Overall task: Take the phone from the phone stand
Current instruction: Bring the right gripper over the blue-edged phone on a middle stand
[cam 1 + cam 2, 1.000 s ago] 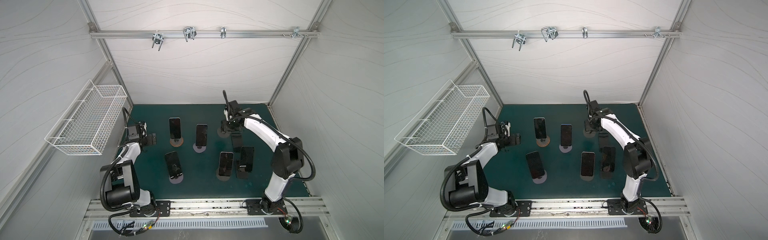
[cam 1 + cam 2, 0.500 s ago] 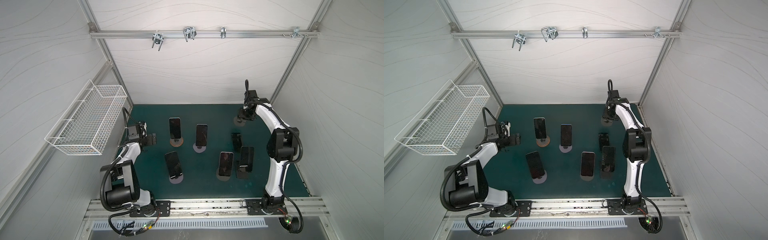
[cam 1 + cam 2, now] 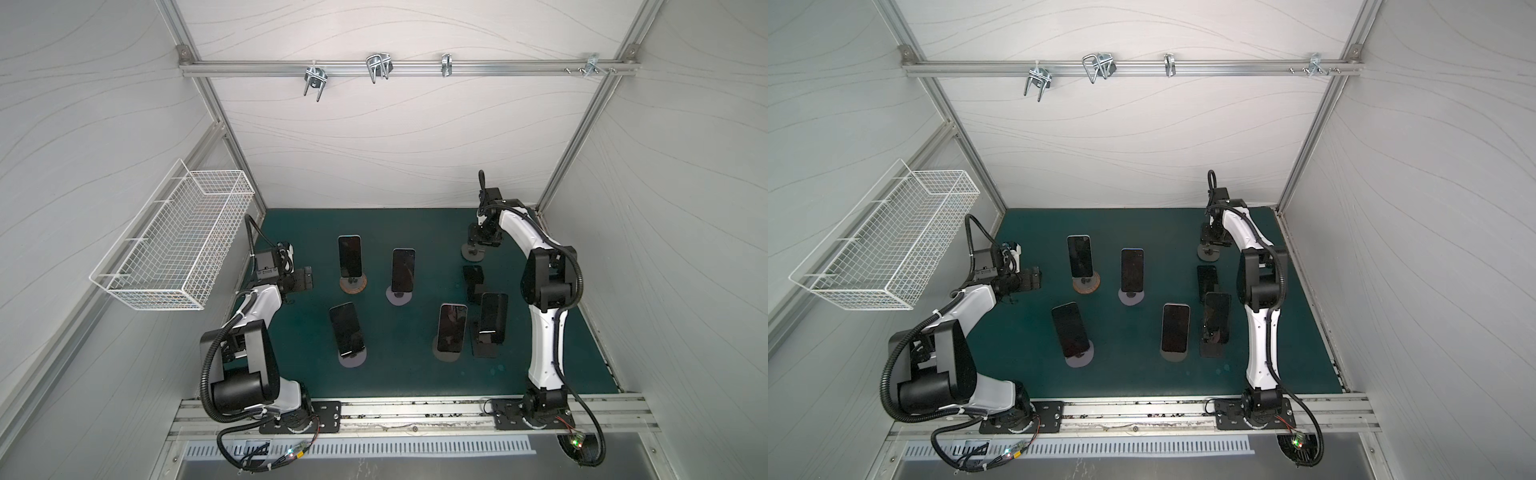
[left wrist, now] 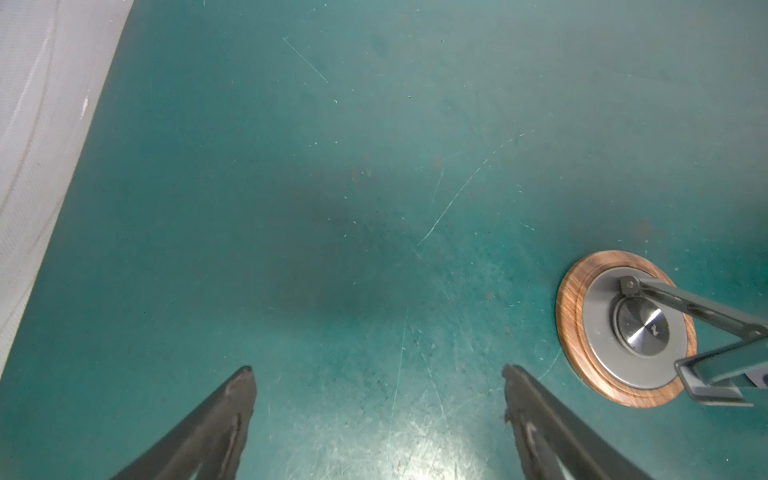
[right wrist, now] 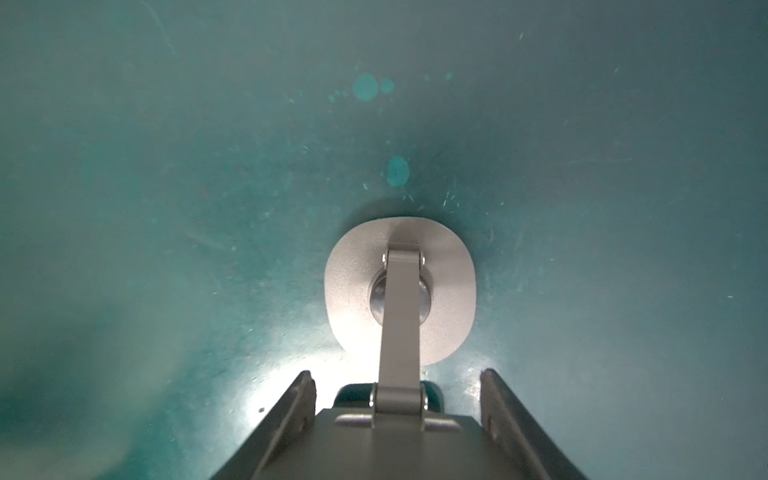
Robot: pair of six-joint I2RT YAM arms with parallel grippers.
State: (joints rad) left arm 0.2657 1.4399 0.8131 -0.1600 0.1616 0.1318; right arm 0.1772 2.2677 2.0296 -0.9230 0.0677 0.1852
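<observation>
Gripping the phone (image 5: 399, 449) stand in the narrowed right hand (image 5: 397, 373), we have no phone in that grip: the stand's base is directly ahead of that hand. The left hand (image 4: 378, 369) is waiting wide, empty.

Cool, even light; softer, glary wrist views.
Both top views are sharp and evenly lit, with the walls bowing toward the edges; one phone (image 3: 493, 311) carries a thin bright glint. In the wrist views white glare pools on the green mat (image 4: 374, 124), a soft shadow lies beyond it, and the pale phone stand (image 5: 353, 291) looks washed-out and soft.
</observation>
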